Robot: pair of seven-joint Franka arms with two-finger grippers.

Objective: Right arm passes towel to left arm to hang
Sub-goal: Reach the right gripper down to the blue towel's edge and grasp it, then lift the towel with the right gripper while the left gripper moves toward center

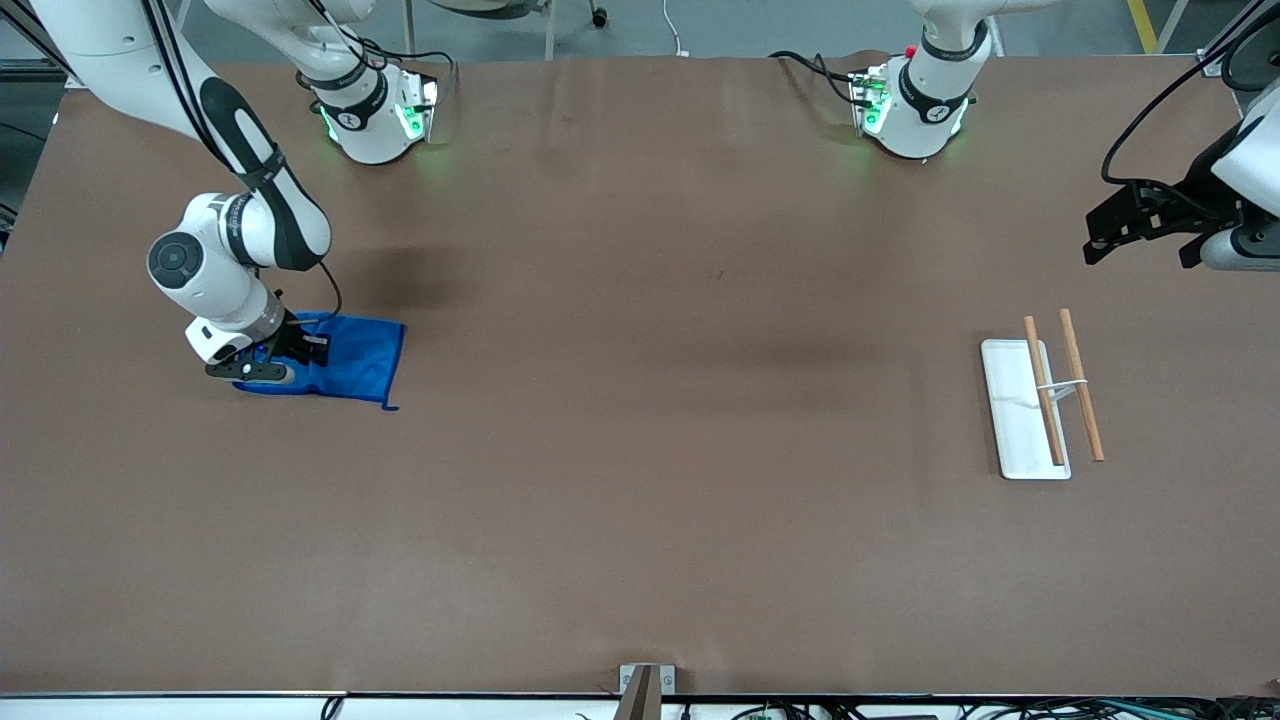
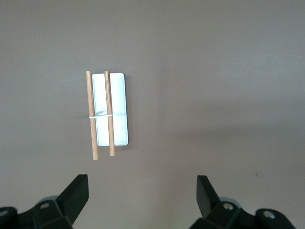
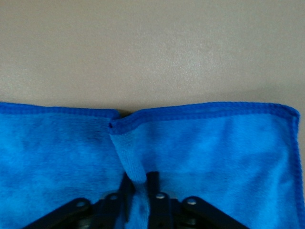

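Note:
The bright blue towel point(image 1: 355, 358) lies flat on the brown table at the right arm's end. My right gripper point(image 1: 272, 368) is down on it, shut on a pinched ridge of the towel point(image 3: 131, 160) that stands up between its fingers. My left gripper point(image 1: 1140, 228) is open and empty, up in the air over the left arm's end of the table. In the left wrist view point(image 2: 142, 188) its fingers stand wide apart over bare table. The rack of two wooden rods point(image 1: 1060, 385) on a white base point(image 1: 1010, 420) stands at the left arm's end; it also shows in the left wrist view point(image 2: 101, 114).
The two arm bases point(image 1: 375, 115) point(image 1: 915, 110) stand along the table edge farthest from the front camera. A small metal bracket point(image 1: 645, 685) sits at the table edge nearest that camera.

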